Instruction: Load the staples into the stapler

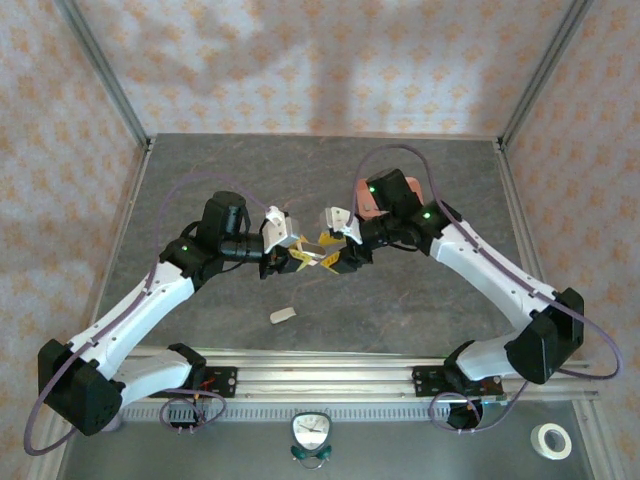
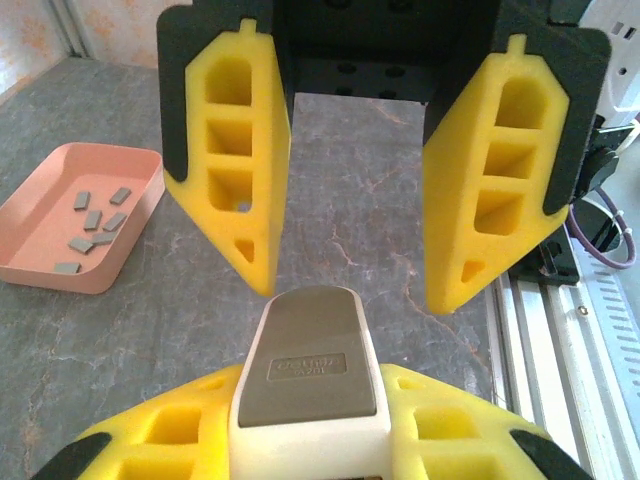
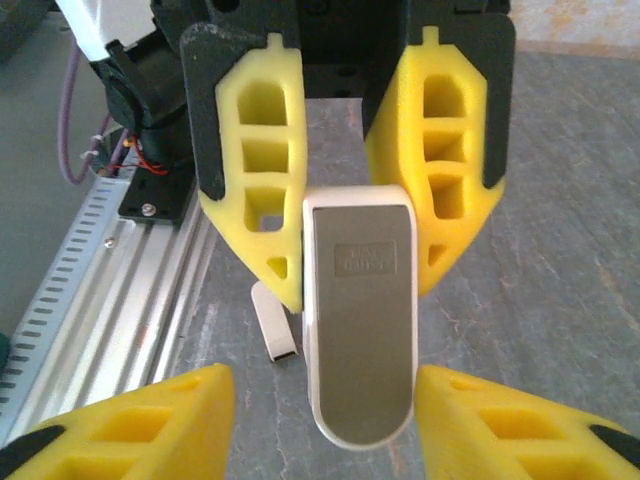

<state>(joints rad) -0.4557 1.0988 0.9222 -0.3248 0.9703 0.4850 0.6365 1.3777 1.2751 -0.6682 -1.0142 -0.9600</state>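
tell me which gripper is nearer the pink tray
Right. The right gripper sits just on the near side of the pink tray. The left gripper, shut on the stapler, is farther off, facing it from the other side.

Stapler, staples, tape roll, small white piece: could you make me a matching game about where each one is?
Things:
1 stapler
2 staples
3 tape roll
4 small white piece

Places:
A in the pink tray
B lying loose on the table
C gripped by the left end effector
D past the metal rail, near right corner

Pairs: 1-C, 2-A, 3-D, 4-B
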